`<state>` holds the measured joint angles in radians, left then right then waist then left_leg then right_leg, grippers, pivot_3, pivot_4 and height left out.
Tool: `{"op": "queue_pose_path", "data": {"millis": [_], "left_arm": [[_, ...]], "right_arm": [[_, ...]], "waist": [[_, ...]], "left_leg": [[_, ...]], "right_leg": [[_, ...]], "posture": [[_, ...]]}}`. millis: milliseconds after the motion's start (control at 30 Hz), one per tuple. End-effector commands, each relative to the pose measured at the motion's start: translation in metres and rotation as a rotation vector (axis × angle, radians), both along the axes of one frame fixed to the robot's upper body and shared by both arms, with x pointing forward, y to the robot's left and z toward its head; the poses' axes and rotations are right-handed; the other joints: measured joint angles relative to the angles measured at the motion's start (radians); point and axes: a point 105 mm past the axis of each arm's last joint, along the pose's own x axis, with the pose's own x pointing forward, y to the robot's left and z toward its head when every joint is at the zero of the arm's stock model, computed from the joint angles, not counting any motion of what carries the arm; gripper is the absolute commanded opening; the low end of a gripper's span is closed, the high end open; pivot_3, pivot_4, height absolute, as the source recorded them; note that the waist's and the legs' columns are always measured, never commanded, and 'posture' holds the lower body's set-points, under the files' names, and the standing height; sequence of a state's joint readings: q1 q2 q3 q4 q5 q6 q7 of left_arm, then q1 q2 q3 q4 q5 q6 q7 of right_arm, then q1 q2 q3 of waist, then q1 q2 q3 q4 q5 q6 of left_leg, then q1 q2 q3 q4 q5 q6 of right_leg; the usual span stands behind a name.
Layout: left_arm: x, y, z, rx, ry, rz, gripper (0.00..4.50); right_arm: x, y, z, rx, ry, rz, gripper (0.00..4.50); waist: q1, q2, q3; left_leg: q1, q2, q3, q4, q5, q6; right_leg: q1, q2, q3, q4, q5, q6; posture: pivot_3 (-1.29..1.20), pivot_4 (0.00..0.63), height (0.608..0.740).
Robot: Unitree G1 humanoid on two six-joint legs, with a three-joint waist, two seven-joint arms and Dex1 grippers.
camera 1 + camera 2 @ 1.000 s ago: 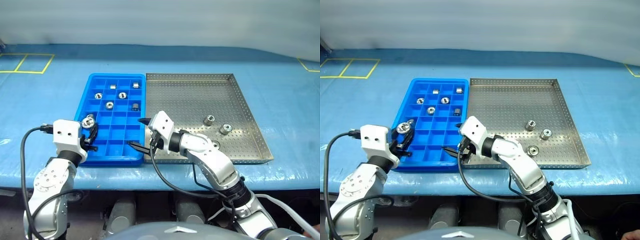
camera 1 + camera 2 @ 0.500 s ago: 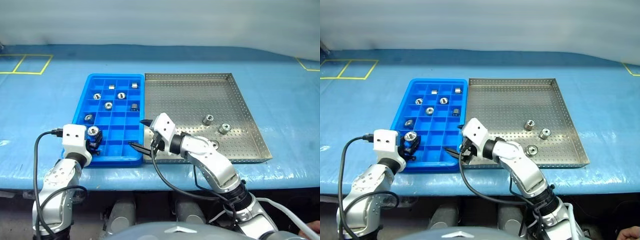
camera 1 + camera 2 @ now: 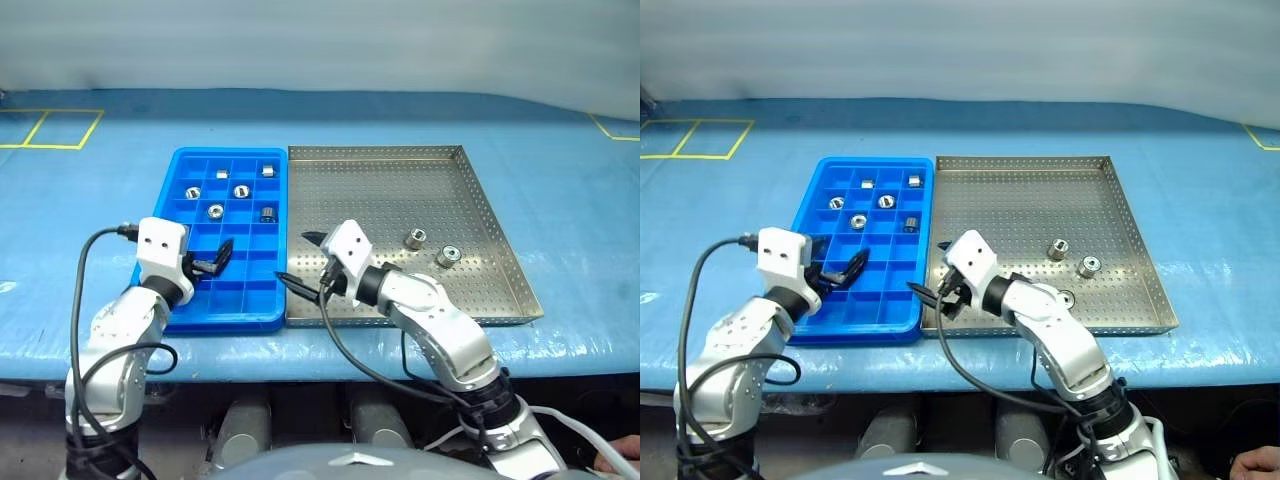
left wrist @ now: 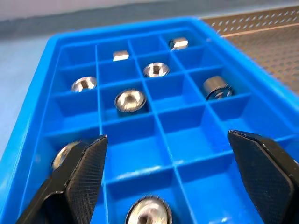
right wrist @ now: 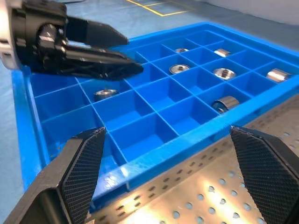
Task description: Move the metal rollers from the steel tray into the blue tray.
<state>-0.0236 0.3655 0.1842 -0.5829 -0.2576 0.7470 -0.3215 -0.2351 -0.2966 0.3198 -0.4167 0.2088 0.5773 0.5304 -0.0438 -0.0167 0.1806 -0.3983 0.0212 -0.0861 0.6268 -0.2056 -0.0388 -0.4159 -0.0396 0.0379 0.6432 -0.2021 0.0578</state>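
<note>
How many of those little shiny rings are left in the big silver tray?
3 rings: two side by side near the tray's right rim, one closer to the front, partly behind the robot's right arm. That arm may hide more.

one blue tray (image 3: 252, 305), one steel tray (image 3: 480, 200), eight metal rollers (image 4: 130, 100) sitting in the blue compartments, three rollers (image 3: 417, 238) on the steel tray, two grippers (image 3: 213, 258)

Bright even overhead light; soft shadows; wrist views blurred near edges.
</note>
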Motion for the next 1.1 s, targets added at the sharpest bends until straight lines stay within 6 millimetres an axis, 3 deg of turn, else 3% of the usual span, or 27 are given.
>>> {"op": "queue_pose_path", "data": {"millis": [33,233,633,1100], "left_arm": [[0.002,-0.023,0.018,0.021,-0.064,-0.163,4.47],[0.004,-0.061,0.018,0.076,-0.034,-0.47,4.47],[0.013,-0.116,-0.013,0.16,0.11,-0.864,4.47],[0.001,-0.118,-0.041,0.254,0.218,-1.006,4.47]], "right_arm": [[0.003,-0.022,0.01,-0.001,-0.039,-0.076,4.5],[0.003,-0.055,0.004,-0.055,-0.026,-0.19,4.5],[-0.009,-0.078,-0.009,-0.084,0.027,-0.276,4.5],[-0.021,-0.101,-0.017,-0.117,0.056,-0.354,4.5]], "waist": [[-0.005,0.0,0.0],[-0.026,0.0,0.0],[-0.075,0.0,0.0],[-0.142,0.0,0.0]], "left_leg": [[0.0,0.0,0.0,0.0,0.0,0.0],[-0.001,0.0,0.001,-0.001,0.0,0.001],[-0.002,0.0,0.001,-0.001,-0.001,0.001],[-0.002,0.0,0.004,-0.001,-0.001,0.002]], "right_leg": [[0.0,0.0,0.0,0.0,0.0,0.0],[-0.001,0.0,0.0,0.0,0.0,0.0],[-0.001,0.0,0.001,0.0,0.0,0.0],[-0.003,0.0,0.005,0.0,0.0,0.0]], "posture": [[-0.08,0.15,0.74],[-0.12,0.15,0.74],[-0.2,0.15,0.74],[-0.25,0.15,0.74]]}}
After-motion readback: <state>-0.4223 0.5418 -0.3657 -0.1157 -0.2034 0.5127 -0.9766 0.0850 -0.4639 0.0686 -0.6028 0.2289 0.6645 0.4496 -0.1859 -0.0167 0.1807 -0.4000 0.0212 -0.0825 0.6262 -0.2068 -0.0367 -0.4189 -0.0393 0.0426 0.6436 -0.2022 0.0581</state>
